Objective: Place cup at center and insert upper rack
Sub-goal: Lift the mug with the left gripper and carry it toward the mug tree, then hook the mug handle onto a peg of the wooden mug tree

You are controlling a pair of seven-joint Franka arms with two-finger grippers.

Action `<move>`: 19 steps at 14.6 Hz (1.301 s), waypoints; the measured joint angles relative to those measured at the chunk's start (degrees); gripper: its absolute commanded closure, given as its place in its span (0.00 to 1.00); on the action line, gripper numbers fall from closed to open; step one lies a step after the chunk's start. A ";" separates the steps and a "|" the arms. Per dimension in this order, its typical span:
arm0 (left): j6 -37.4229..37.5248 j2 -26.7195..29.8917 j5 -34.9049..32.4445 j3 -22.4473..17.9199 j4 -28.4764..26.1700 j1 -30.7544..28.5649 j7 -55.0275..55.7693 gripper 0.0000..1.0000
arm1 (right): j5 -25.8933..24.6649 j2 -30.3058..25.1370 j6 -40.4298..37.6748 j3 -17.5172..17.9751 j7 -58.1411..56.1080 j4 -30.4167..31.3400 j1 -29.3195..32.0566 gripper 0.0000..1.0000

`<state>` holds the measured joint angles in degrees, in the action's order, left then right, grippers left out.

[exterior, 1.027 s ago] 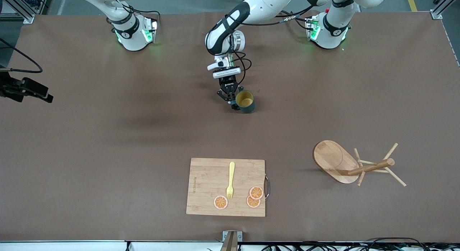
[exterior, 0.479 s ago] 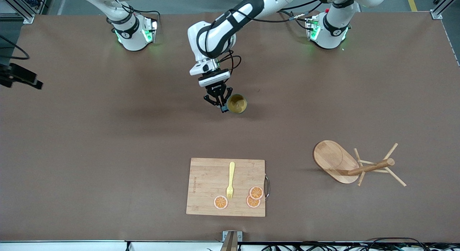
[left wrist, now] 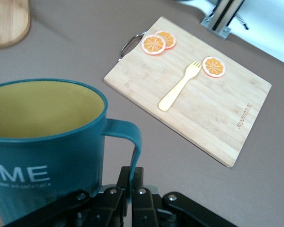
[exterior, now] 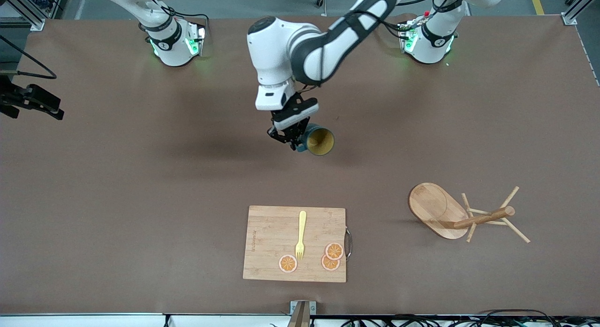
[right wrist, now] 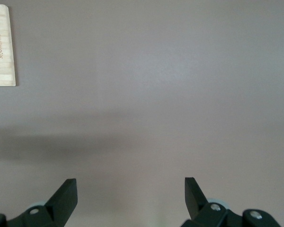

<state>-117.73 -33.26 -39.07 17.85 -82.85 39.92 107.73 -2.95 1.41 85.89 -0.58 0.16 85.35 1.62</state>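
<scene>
The cup (exterior: pixel 319 140) is dark teal with a yellow inside and hangs tilted over the middle of the table, its mouth toward the front camera. My left gripper (exterior: pixel 292 138) is shut on its handle. In the left wrist view the fingers (left wrist: pixel 137 176) pinch the thin handle beside the cup (left wrist: pixel 42 142), which shows white lettering. The upper rack (exterior: pixel 468 217), a wooden mug tree, stands upright toward the left arm's end, with its oval base (exterior: pixel 433 206) flat on the table. My right gripper (right wrist: pixel 130 189) is open and empty over bare table at the right arm's end.
A wooden cutting board (exterior: pixel 272 242) lies near the front edge. On it are a yellow fork (exterior: pixel 300 234) and three orange slices (exterior: pixel 333 251). It also shows in the left wrist view (left wrist: pixel 213 104). A corner of the mug tree's base (left wrist: pixel 7 21) shows there too.
My left arm has swung and turned its wrist. The cup has lifted and tipped from upright so that its mouth faces the front camera. My right gripper has shifted slightly.
</scene>
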 measured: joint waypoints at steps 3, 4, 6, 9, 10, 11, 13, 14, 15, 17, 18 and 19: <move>-1.67 1.71 8.97 0.01 -0.02 -4.48 -1.93 1.00 | 0.11 0.05 0.00 -0.85 -1.06 0.00 2.76 0.00; -3.02 2.10 11.77 0.01 0.01 -5.98 -2.10 1.00 | 0.39 0.05 0.15 -0.77 -1.33 0.00 2.79 0.00; -5.53 2.84 17.62 0.01 0.00 -9.12 -2.87 1.00 | 0.77 0.11 1.50 -0.31 -1.47 0.06 0.79 0.00; -7.05 4.24 28.24 0.05 0.07 -14.34 -6.00 1.00 | 0.77 0.92 5.78 0.17 -0.76 1.43 -1.45 0.00; -7.06 4.90 31.98 0.08 0.06 -16.25 -8.23 1.00 | 0.77 1.41 6.32 -0.04 -0.76 1.73 -1.18 0.00; -7.06 5.53 35.16 0.08 0.05 -18.07 -10.22 1.00 | 0.77 1.84 6.52 -0.33 -0.79 1.81 -0.80 0.00; -7.06 6.54 39.31 0.09 -0.03 -21.29 -11.42 1.00 | 0.77 2.27 6.61 -0.78 -0.83 1.88 -0.34 0.00; -7.06 6.81 41.51 0.10 -0.04 -22.83 -11.51 1.00 | 0.77 2.27 6.49 -0.81 -0.83 1.92 -0.18 0.00; -7.06 6.95 44.63 0.06 -0.04 -24.44 -11.61 1.00 | 0.77 2.25 6.05 -0.81 -0.83 1.92 0.05 0.00; -7.07 7.03 50.71 0.12 -0.06 -28.22 -12.48 1.00 | 0.78 2.21 4.78 -0.78 -0.84 1.88 0.40 0.00; -7.07 7.08 53.13 0.11 -0.05 -30.05 -13.53 1.00 | 0.78 2.11 4.01 -0.63 -0.83 1.69 0.22 0.00; -7.08 7.15 56.20 0.10 -0.05 -31.93 -14.89 1.00 | 0.78 1.96 3.35 -0.51 -0.82 1.27 -0.11 0.00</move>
<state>-124.81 -26.10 17.13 17.95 -82.91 7.99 92.84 -2.17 3.37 89.24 -1.09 -0.66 86.61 1.51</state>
